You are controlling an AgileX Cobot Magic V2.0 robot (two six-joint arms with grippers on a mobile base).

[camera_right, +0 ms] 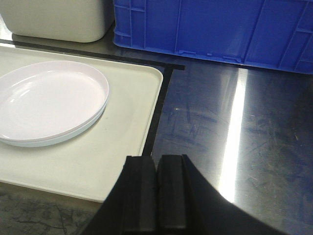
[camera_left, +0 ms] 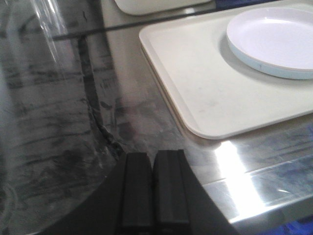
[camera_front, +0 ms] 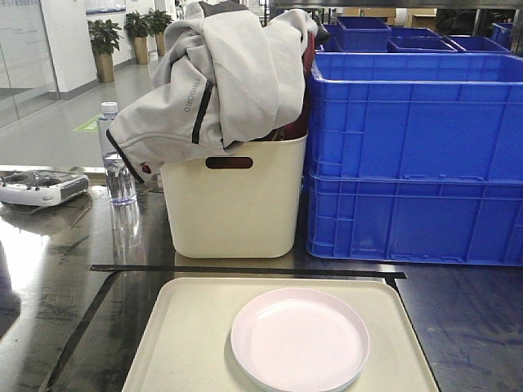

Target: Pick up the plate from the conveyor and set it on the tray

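One plate lies on one tray.

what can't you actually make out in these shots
- Conveyor: in no view.
- Tray: near edge cut off by the bottom of the front view.
- Cream bin: its contents hidden under the grey jacket.
- Left gripper and right gripper: only the closed fingertips show; the arms lie outside the wrist views.
- Device at far left in the front view: too small to identify.
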